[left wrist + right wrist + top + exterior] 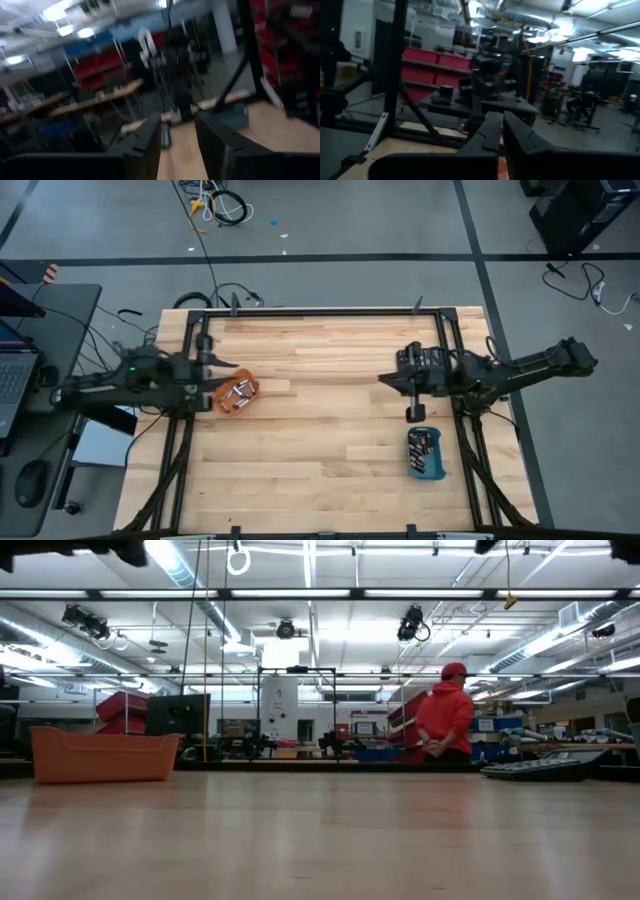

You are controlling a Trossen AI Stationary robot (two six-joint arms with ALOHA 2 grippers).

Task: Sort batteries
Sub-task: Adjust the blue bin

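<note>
1. Pale wooden planks make up the worktop (330,430), framed by black rails and standing on a grey floor.
2. Two trays sit on it: an orange tray (231,395) near the left edge and a blue tray (425,453) near the right edge, closer to the front.
3. Batteries lie in both trays: the batteries (238,393) in the orange one show as a handful of small silvery cylinders, while those in the blue one are a dark, packed cluster too small to count.
4. Two arms are present. The left end effector (177,137) is just beside the orange tray at the left edge; the left wrist view shows its fingers (145,142) standing apart with nothing between them.
5. The right end effector (501,131) is over the right half of the worktop, behind the blue tray; its fingers (487,135) are nearly touching, and nothing shows between them.
6. From table height only the orange tray's wall is visible; the blue tray's contents are hidden, and one person in red stands far behind the worktop.
</note>
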